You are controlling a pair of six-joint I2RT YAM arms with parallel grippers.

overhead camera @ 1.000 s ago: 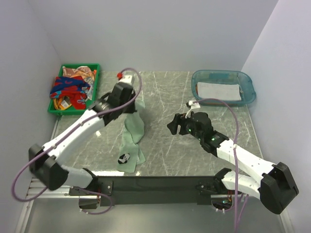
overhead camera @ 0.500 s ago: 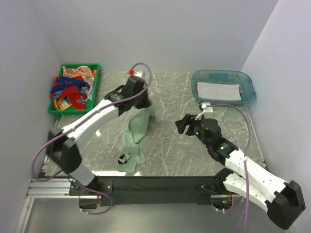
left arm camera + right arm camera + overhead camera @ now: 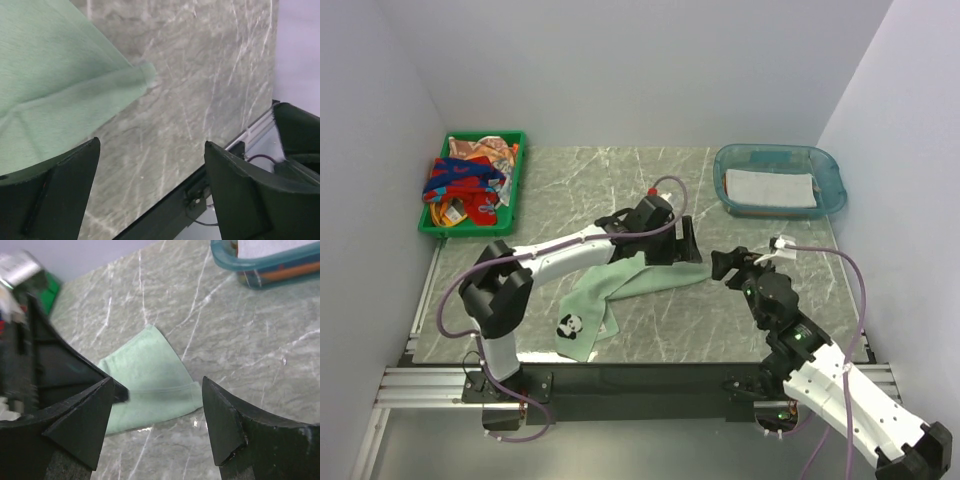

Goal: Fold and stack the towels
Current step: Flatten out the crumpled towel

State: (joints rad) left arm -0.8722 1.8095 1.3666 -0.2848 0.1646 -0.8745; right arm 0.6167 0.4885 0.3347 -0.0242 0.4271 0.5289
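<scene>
Over at the far left the green tray (image 3: 432,222) holds a heap of unfolded cloths, a red towel (image 3: 465,178) with blue lettering on top and some orange and tan ones under it, so most of the job looks undone to me. On the table (image 3: 650,185), the sage green towel (image 3: 638,282) lies partly spread, its right-hand part opened out flat. Its long axis runs on a slant from the panda (image 3: 573,325) corner at the near left up to a pointed corner at the right. The left gripper (image 3: 686,246) hangs just above that right-hand corner with its jaws spread wide and nothing between them. From its wrist camera the corner lies flat on the marble, straight ahead of the gap rather than inside it. Just beside it on the right, the right gripper (image 3: 726,264) also stands wide and empty, facing the same corner, which shows beyond and between its fingers. So both sets of jaws sit at the towel's right end, the left one nearer, while the panda end lies well apart from both, closer to the left arm's base. I'd guess spreading it flat comes next. At the far right the blue tub (image 3: 830,185) holds a folded whitish towel (image 3: 772,187) on top of some orange cloth.
</scene>
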